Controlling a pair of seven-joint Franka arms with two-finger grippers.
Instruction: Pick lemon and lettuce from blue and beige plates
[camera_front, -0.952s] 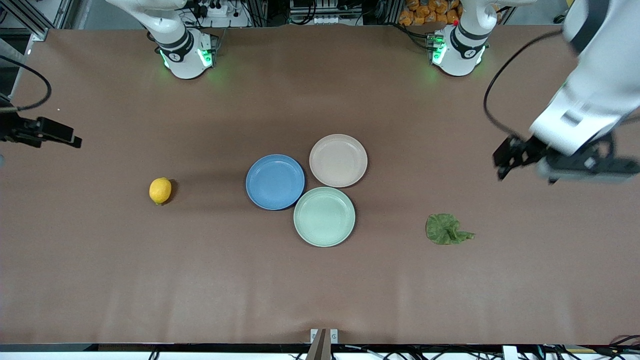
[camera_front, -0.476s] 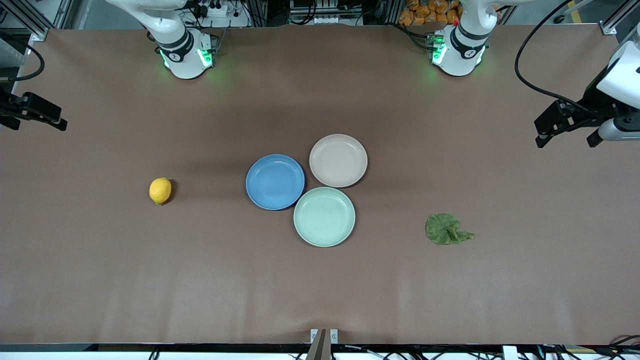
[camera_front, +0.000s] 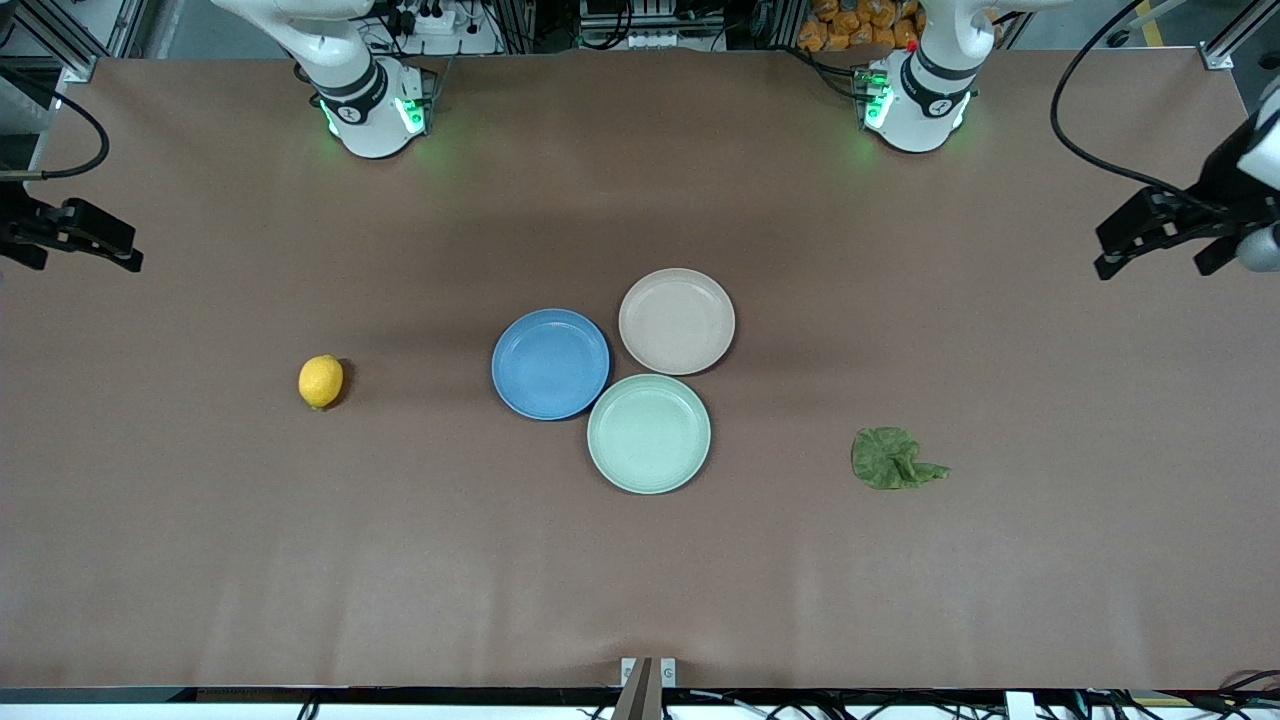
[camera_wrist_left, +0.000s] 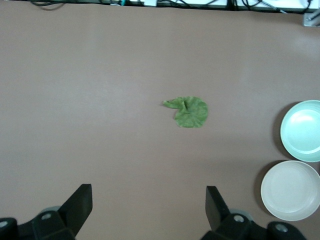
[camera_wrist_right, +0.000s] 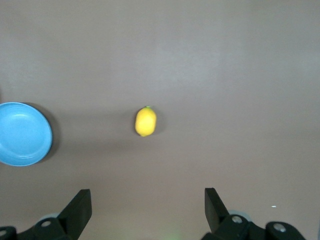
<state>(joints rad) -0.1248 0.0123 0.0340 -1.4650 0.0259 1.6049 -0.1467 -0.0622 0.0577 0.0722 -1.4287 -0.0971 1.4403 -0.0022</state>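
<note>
Here we find the lettuce (camera_front: 890, 459) lying flat on the bare table (camera_front: 300, 560), nearest the front camera and toward the left arm's end. Just beside each other at mid-table sit three empty plates: the mint plate (camera_front: 649, 433) nearest, then the blue plate (camera_front: 550, 363), then the beige plate (camera_front: 677, 321) farthest, their rims touching or nearly so. The lemon (camera_front: 320, 381) rests on the table toward the right arm's end, well apart from the blue plate. We see the left gripper (camera_wrist_left: 149, 200) up over the table's edge at its own end, fingers spread wide and holding nothing. The right gripper (camera_wrist_right: 147, 202) hangs likewise at its end, also wide open and empty.
</note>
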